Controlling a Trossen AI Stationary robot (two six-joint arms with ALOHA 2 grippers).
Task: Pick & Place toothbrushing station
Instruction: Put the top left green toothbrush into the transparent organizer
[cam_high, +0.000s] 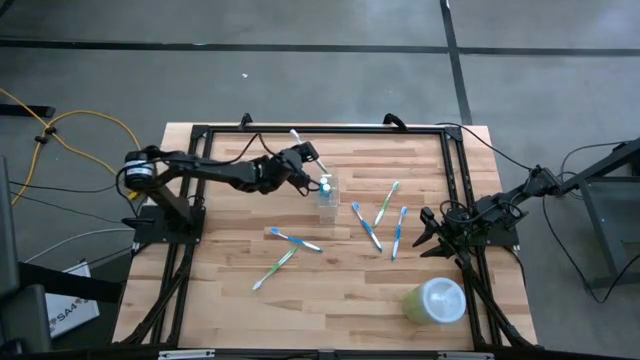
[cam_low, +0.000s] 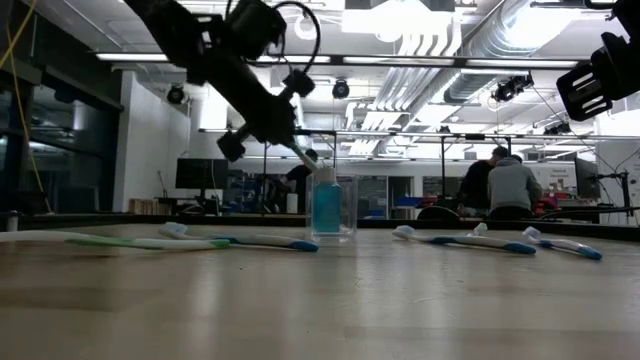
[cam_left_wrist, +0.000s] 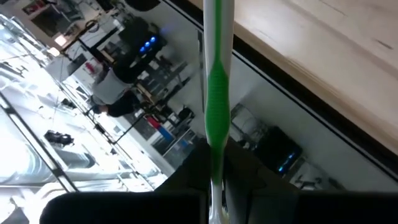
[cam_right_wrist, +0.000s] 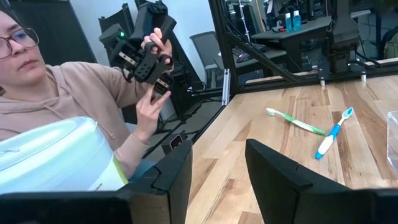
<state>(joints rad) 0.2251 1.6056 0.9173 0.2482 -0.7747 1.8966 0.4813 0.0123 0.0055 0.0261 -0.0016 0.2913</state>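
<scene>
- The clear cup (cam_high: 327, 196) stands upright on the wooden table (cam_high: 240, 300), a little back of its middle, with a blue-and-white tube (cam_low: 326, 205) inside it.
- The left gripper (cam_high: 313, 160) hangs just behind and to the left of the cup, above the table, clamped on a green-and-white brush (cam_left_wrist: 217, 93); the brush slants down so that its lower end is at the cup's rim.
- In the left wrist view that brush runs straight out between the dark fingers (cam_left_wrist: 180, 186), which are closed tight on its handle.
- To the right of the cup three brushes lie flat close together: a blue one (cam_high: 366, 226), a green one (cam_high: 387, 202) and another blue one (cam_high: 399, 232).
- In front of the cup and to its left lie a blue brush (cam_high: 295, 239) and, nearer the front edge, a green brush (cam_high: 274, 269).
- The right gripper (cam_high: 428, 236) waits well to the right of the cup, near the table's right rail, its jaws partly open and holding nothing.
- A pale green round container (cam_high: 436, 301) sits at the front right, in front of the right gripper and well apart from the cup.
- Beyond the table, a person (cam_right_wrist: 56, 87) in a tan hoodie holds a black device (cam_right_wrist: 142, 46) in both hands.
- Far behind the cup, in the low view, two people (cam_low: 500, 184) sit at desks with their backs turned.
</scene>
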